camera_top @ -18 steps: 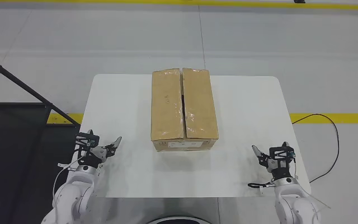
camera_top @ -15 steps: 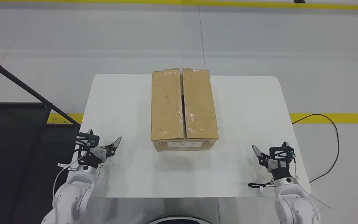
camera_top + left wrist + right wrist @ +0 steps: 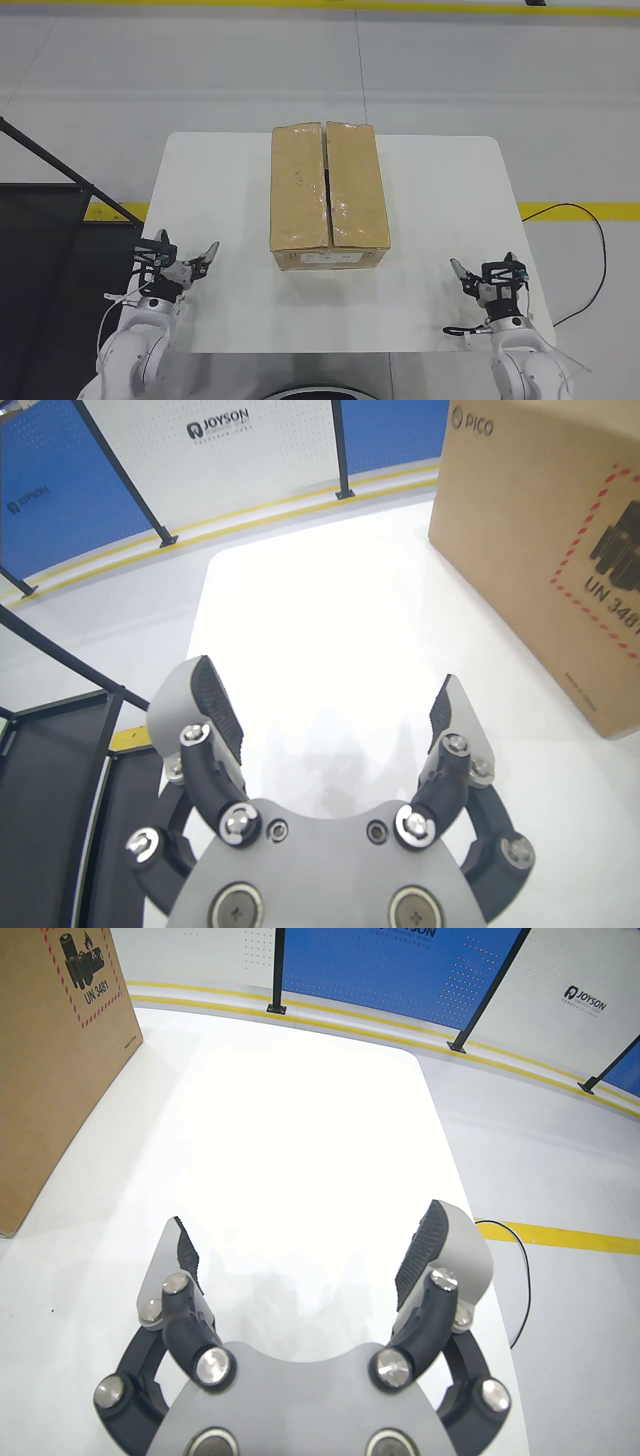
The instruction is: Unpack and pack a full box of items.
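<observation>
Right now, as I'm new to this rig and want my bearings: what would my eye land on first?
The closed cardboard box, its flaps shut, stands mid-width on the white table, toward the far edge. Next come the left gripper and right gripper, both open and empty, near the table's near corners on either side of the box.

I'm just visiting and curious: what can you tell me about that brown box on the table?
The box is plain brown cardboard, longer than it is wide, standing flat near the middle of the white table. Its two top flaps are shut and meet at a seam down the middle, with what looks like glossy clear tape there. Its sides carry black print and a red-dashed warning label. Nothing but the table touches it.
</observation>
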`<control>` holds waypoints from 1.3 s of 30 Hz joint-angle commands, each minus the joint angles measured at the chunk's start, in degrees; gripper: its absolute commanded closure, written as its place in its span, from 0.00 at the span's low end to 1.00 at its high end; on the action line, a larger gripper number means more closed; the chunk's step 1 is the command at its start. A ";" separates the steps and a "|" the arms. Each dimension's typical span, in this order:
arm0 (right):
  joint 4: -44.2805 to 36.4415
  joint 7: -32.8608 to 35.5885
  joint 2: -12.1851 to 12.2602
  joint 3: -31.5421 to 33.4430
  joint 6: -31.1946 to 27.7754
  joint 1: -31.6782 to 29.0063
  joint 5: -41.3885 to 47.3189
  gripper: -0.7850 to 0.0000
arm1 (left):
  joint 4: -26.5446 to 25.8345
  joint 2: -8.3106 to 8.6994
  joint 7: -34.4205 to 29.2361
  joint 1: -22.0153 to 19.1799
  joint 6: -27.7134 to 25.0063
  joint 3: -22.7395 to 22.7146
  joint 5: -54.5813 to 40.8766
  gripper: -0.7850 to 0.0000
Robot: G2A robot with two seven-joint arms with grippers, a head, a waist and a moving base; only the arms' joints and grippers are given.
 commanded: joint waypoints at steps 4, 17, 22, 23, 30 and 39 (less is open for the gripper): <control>-6.44 -2.15 0.21 1.07 -3.42 -1.09 -2.42 0.00 | -1.05 -0.26 6.11 1.28 -2.12 -1.34 -4.77 0.00; -18.04 -4.58 0.38 -2.44 -9.05 -3.22 -11.27 0.00 | -1.10 -0.77 8.87 2.84 -1.83 -4.02 -9.45 0.00; -18.04 -4.58 0.38 -2.44 -9.05 -3.22 -11.27 0.00 | -1.10 -0.77 8.87 2.84 -1.83 -4.02 -9.45 0.00; -18.04 -4.58 0.38 -2.44 -9.05 -3.22 -11.27 0.00 | -1.10 -0.77 8.87 2.84 -1.83 -4.02 -9.45 0.00; -18.07 -8.06 0.32 -2.73 -8.76 -3.68 -13.09 0.00 | 0.32 -1.05 5.54 -0.38 -5.24 -2.62 -14.20 0.00; -18.12 -11.23 0.25 0.32 -7.94 -6.72 -12.12 0.00 | 2.33 -1.69 3.86 -5.84 -6.85 5.24 -8.46 0.00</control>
